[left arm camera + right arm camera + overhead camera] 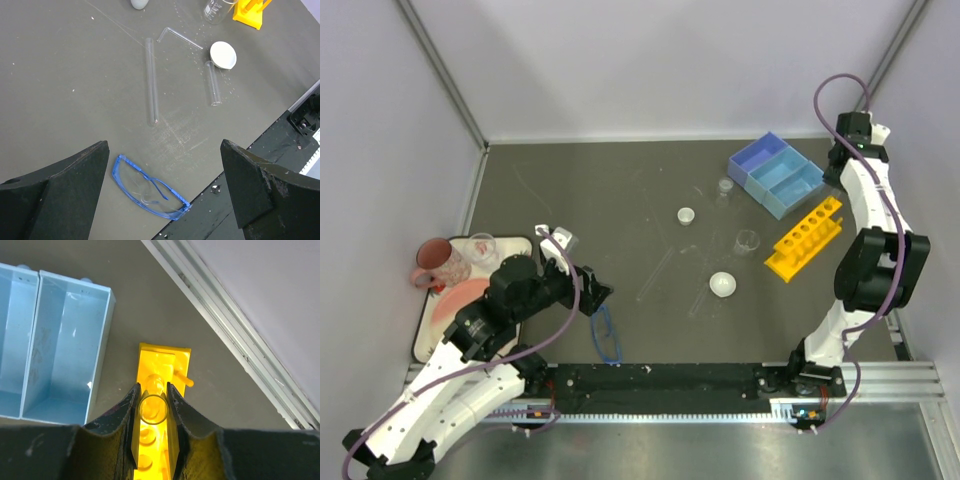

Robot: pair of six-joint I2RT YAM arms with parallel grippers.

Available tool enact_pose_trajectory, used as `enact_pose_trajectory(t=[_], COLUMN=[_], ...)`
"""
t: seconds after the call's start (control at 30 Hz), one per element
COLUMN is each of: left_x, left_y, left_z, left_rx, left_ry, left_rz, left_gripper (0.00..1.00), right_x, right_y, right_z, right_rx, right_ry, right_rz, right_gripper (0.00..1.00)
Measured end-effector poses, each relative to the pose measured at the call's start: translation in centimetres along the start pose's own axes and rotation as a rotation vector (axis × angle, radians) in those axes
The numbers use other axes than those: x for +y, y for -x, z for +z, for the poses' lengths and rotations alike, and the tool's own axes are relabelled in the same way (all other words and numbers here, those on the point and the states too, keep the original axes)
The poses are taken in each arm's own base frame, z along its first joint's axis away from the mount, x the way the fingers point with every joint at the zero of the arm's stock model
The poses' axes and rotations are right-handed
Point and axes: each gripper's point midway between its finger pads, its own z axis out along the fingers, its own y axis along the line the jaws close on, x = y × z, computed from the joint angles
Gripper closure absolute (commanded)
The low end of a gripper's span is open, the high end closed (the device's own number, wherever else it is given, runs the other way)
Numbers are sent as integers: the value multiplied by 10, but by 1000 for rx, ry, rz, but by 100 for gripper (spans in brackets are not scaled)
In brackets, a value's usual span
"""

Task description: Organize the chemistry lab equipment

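The right claw (153, 399) is clenched on a thin clear tube (153, 410), seen end-on between its fingers, directly over one end of the yellow tube rack (161, 357). Whether the tube's lower tip has entered a hole cannot be told. The step in hand looks like racking this tube. The next move probably calls for centring the tube on one hole, lowering it straight down, and letting go only once it is seated, since a tilted tube could jam on the rim.

Just beside the rack, on the side away from the arm bases, sits the light-blue tray (70, 365), its visible compartments bare. One small beaker (747, 241) stands near the rack's left side, and another (725, 186) stands farther back, close to the tray. A white dish (223, 54) lies left of the rack toward the bases, with a second dish (686, 215) farther left. A short tube (213, 82), a long tube (151, 82) and a bent tube (180, 37) lie flat farther out from the rack.

Well apart from the rack, the left claw (164, 147) is spread wide and holds nothing, hovering over the blue-framed goggles (150, 187).

The table (570, 200) is dark, matte and scratched. Pale walls (650, 60) with metal framing enclose it.
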Motion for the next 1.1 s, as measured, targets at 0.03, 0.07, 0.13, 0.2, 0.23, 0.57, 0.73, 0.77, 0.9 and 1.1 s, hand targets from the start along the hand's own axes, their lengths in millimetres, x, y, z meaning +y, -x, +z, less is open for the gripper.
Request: enact_pose_trajectory(t=[0.03, 0.07, 0.13, 0.2, 0.23, 0.57, 0.73, 0.77, 0.9, 1.1], left_x=[0, 0, 0, 0, 1, 1, 1, 1, 1, 1], left_y=[0, 0, -1, -1, -2, -2, -2, -3, -4, 4], left_z=[0, 0, 0, 0, 1, 1, 1, 1, 3, 14], left_rx=[0, 0, 1, 3, 4, 6, 6, 7, 22, 76], left_ry=[0, 0, 0, 1, 1, 1, 1, 1, 1, 20], left_rz=[0, 0, -1, -1, 0, -1, -1, -1, -3, -9], left_gripper=[1, 1, 1, 1, 1, 1, 1, 1, 1, 2], right_x=[0, 0, 0, 0, 1, 0, 3, 4, 7, 5], right_y=[-1, 0, -1, -1, -1, -9, -10, -10, -4, 18], right_z=[2, 3, 4, 5, 5, 9, 5, 2, -13, -73], right_rx=[-3, -11, -18, -26, -29, -18, -19, -21, -33, -127], right_ry=[-3, -4, -4, -2, -1, -3, 4, 7, 15, 73], right_rz=[4, 10, 21, 28, 31, 31, 13, 10, -8, 10], right_gripper=[95, 95, 95, 94, 93, 46, 37, 36, 34, 34])
